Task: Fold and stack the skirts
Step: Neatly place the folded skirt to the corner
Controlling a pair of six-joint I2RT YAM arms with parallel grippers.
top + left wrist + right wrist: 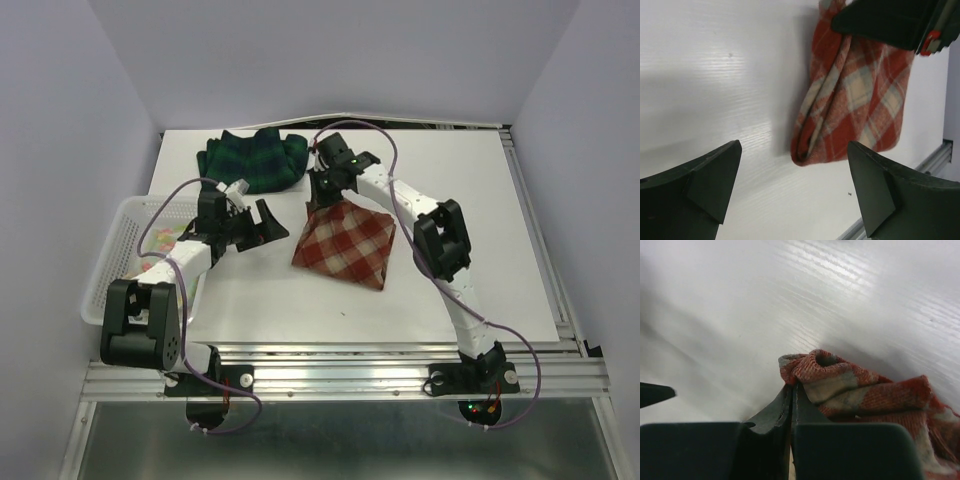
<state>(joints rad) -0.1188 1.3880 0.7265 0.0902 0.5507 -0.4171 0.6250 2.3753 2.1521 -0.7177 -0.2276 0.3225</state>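
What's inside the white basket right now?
Only pastel yellow cloth with pink spots shows in the basket; the left arm hides much of the inside, so more could lie there unseen.

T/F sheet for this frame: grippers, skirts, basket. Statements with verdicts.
1. The right gripper is shut on the red-and-cream plaid skirt. True.
2. The left gripper holds the dark green-navy plaid skirt. False: its fingers are open and empty, and that skirt lies untouched at the far side of the table.
3. The red-and-cream plaid skirt sits in the white mesh basket. False: it is on the table.
4. The dark green-navy plaid skirt lies farther from the arm bases than the red-and-cream one. True.
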